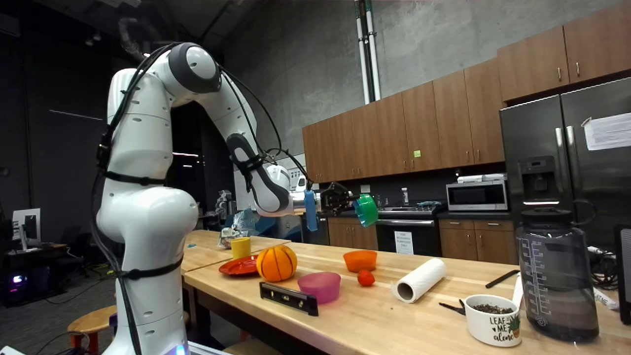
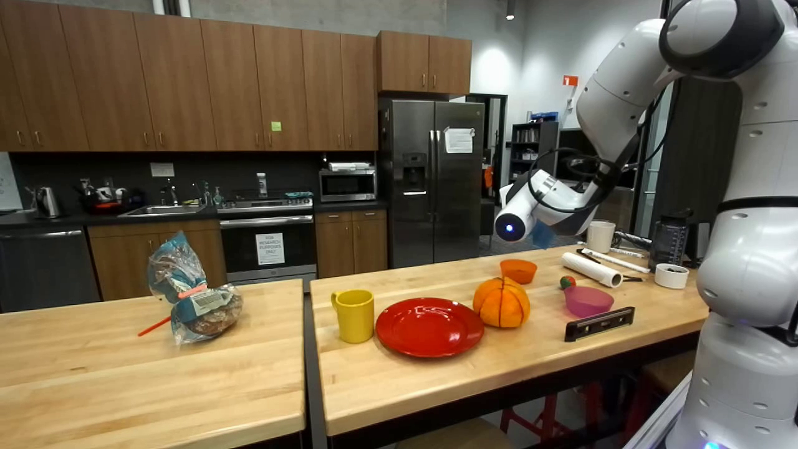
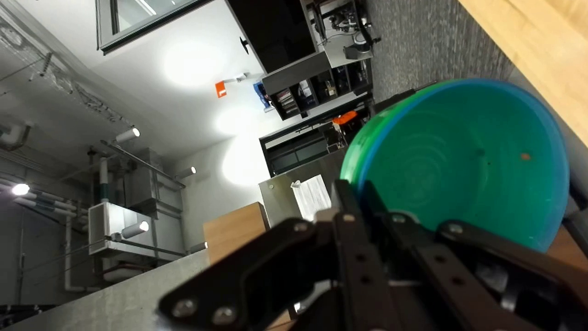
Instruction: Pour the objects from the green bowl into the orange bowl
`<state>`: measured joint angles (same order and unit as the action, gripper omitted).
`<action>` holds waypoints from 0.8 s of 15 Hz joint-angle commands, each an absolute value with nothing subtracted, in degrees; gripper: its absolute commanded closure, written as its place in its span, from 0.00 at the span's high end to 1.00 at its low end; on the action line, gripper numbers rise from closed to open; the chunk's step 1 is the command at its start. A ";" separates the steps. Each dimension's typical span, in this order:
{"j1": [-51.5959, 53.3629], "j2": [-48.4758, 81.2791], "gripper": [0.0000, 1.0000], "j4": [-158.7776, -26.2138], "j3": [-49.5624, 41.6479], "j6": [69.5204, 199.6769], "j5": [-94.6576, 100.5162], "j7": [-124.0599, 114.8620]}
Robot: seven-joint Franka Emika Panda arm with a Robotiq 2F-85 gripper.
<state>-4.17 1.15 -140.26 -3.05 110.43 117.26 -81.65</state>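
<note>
The green bowl [image 1: 366, 210] is held in the air, tilted onto its side. My gripper [image 1: 355, 198] is shut on its rim. In the wrist view the fingertips [image 3: 354, 186] pinch the rim, one finger inside and one outside. The bowl's inside [image 3: 441, 151] shows a few small specks and no larger object; part is hidden by the fingers. The orange bowl [image 1: 360, 261] stands upright on the table, below the green bowl in an exterior view, and it also shows in the other. Its contents cannot be seen. In that exterior view the arm hides the gripper and green bowl.
A red ball-like thing [image 1: 366, 278] lies beside the orange bowl. Around it are a pink bowl [image 1: 319, 287], a pumpkin-like ball [image 1: 276, 263], a black level [image 1: 288, 298], a paper roll [image 1: 420, 280], a red plate [image 2: 429, 327] and a yellow mug [image 2: 354, 317].
</note>
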 commanded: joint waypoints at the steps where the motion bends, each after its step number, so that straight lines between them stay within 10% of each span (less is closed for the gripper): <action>1: -3.57 -0.06 0.01 -141.51 -2.82 106.88 118.74 -84.50; 12: -5.21 -2.04 0.01 -139.00 -4.64 121.64 113.35 -82.74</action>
<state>-4.34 0.83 -139.58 -3.75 115.08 114.42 -83.09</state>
